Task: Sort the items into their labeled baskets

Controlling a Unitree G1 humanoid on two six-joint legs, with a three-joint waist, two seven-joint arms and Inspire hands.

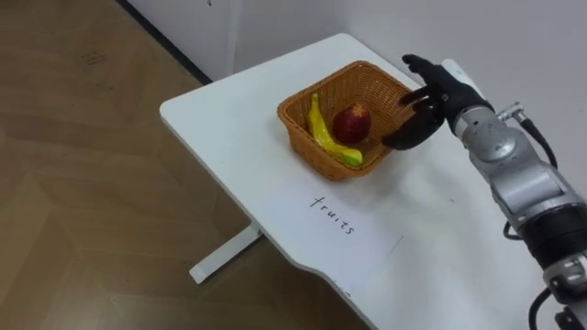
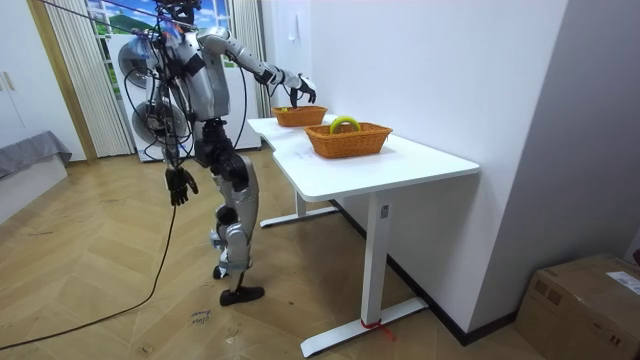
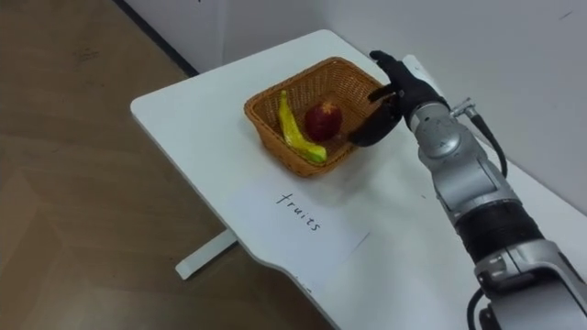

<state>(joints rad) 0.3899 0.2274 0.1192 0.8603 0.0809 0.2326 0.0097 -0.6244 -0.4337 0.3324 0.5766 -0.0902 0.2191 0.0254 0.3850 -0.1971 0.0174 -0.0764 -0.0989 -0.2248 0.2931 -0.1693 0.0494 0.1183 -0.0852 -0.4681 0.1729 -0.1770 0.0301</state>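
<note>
A woven fruit basket (image 1: 310, 152) stands near the far corner of the white table (image 1: 225, 128). In it lie a yellow-green banana (image 1: 323, 134) and a red apple (image 1: 351, 122). My right hand (image 1: 429, 103) hovers at the basket's right rim, a little above it, open, with its fingers slightly bent and nothing in them. In the room view I stand at the table's end with that arm stretched over the far basket (image 2: 300, 117). My left hand (image 2: 180, 186) hangs at my side, fingers relaxed.
A sheet of paper (image 1: 335, 225) with handwriting lies on the table in front of the fruit basket. A second woven basket (image 2: 348, 139) with a yellow-green item in it stands further along the table. The wall runs behind the table; wood floor lies to my left.
</note>
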